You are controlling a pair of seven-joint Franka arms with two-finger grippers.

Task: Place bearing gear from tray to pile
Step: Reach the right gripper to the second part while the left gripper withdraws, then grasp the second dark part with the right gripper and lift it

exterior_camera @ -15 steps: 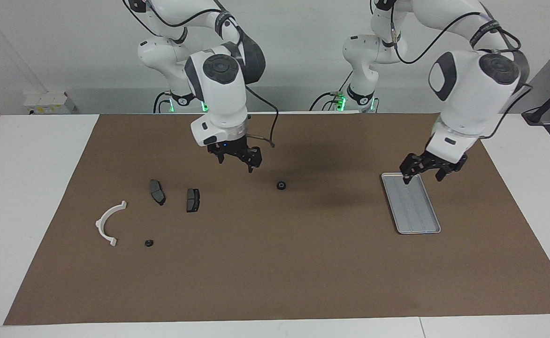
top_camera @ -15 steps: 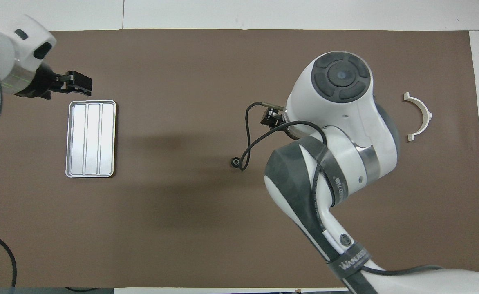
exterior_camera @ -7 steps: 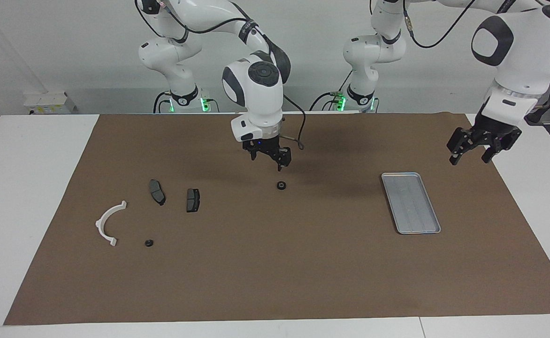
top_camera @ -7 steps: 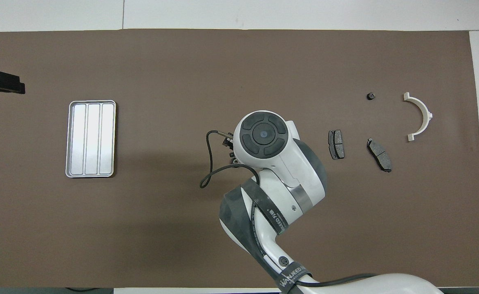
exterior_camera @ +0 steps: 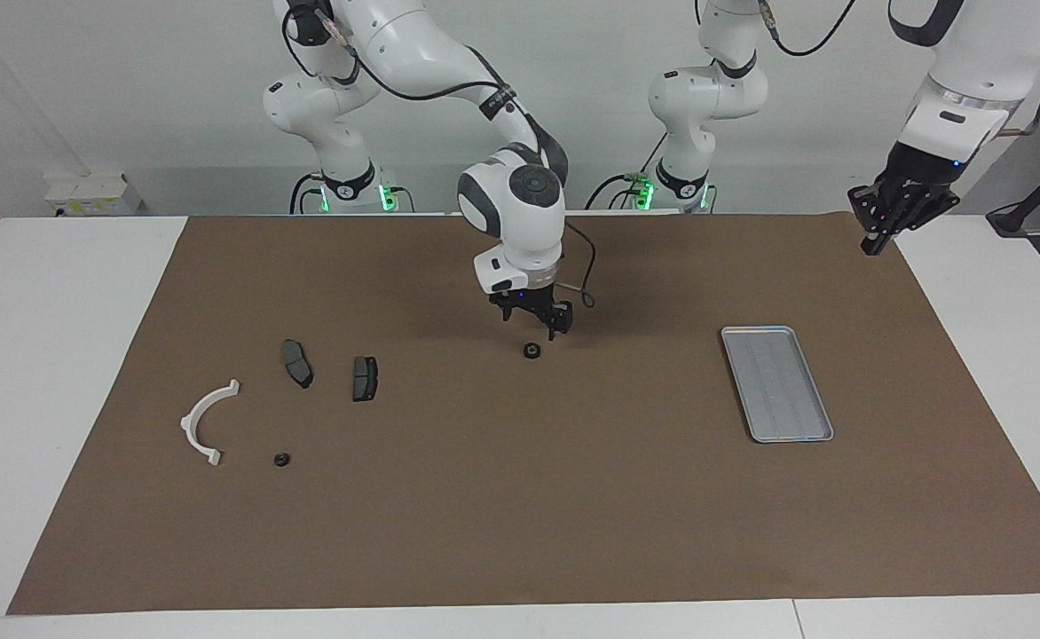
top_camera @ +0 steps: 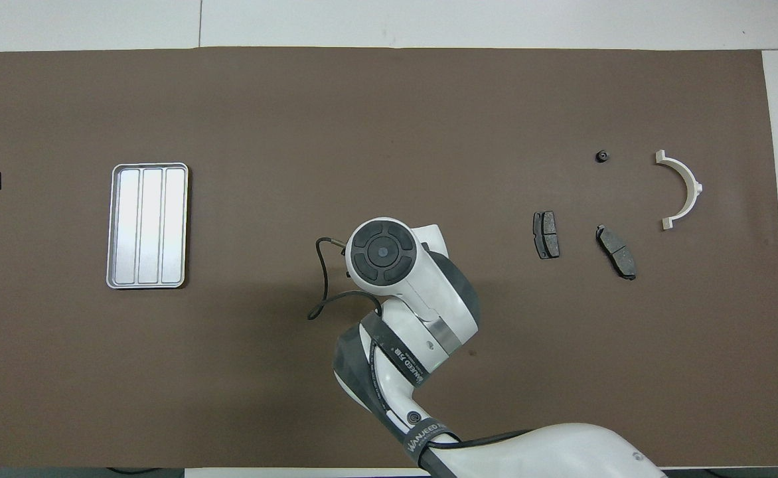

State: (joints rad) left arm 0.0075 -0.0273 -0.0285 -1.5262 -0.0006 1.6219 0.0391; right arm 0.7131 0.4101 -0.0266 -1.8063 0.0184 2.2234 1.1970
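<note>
My right end effector (exterior_camera: 536, 318) has dropped, spread, just above the bearing gear (exterior_camera: 531, 351); left end effector (exterior_camera: 886, 219), pressed together, has withdrawn.

Right gripper (exterior_camera: 542, 326) hangs low over mid-table, fingers spread; left gripper (exterior_camera: 884, 232), closed, is raised at the table's end.

Small black bearing gear (exterior_camera: 531, 351) lies flat mid-mat, well apart from the bare silver tray (exterior_camera: 777, 383); pile (exterior_camera: 209, 422) at the right arm's end.
</note>
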